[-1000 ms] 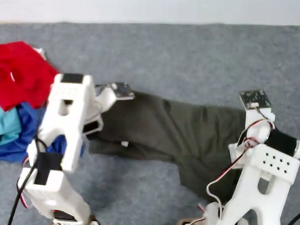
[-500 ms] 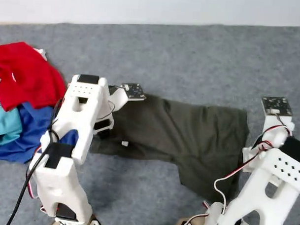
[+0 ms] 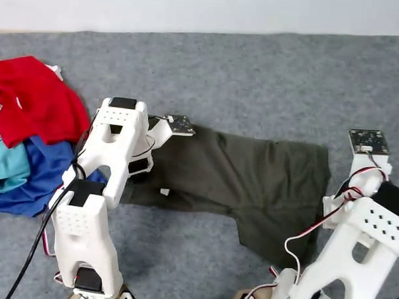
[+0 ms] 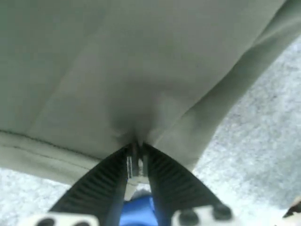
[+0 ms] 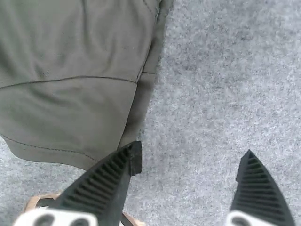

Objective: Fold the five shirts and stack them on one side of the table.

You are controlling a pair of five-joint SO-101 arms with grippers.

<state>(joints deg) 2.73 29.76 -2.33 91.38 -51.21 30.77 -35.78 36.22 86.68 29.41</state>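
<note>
Across the grey table (image 3: 254,73), stretched long from arm to arm: the olive shirt (image 3: 251,181). Pinched tight at one end of the olive shirt by the left gripper (image 4: 136,155). Gaping wide just beside its other end, the right gripper (image 5: 188,165), nearer that free edge.

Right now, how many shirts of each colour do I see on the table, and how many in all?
olive green shirt: 1
red shirt: 1
teal shirt: 1
blue shirt: 1
Total: 4 shirts clearly visible. A white edge beside the red shirt is too small to tell.
</note>
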